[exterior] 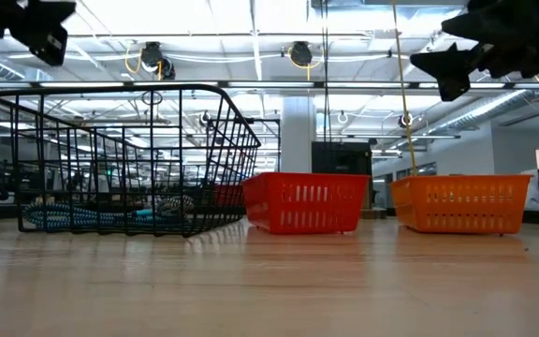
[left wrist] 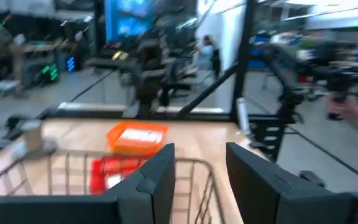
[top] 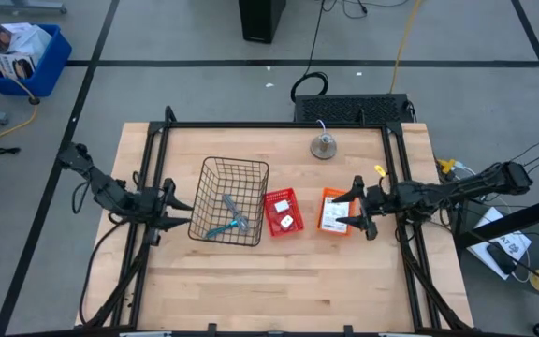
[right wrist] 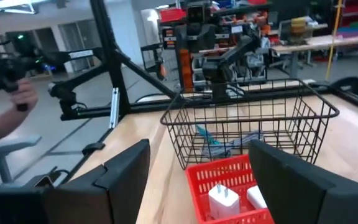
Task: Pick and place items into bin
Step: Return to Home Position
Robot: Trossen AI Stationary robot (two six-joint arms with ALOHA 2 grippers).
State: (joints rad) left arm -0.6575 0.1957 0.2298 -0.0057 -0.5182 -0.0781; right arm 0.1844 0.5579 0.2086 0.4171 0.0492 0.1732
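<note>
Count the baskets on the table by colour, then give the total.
Black wire basket: 1
Red basket: 1
Orange basket: 1
Total: 3

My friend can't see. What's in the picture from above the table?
A wooden table holds three baskets in a row: a wire basket with cables, a red basket with white chargers, and an orange basket. The left gripper and right gripper hover at the row's two ends, jaws open.

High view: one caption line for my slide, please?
Left gripper open beside wire basket of cables; right gripper open over orange basket; adapters in red basket.
</note>
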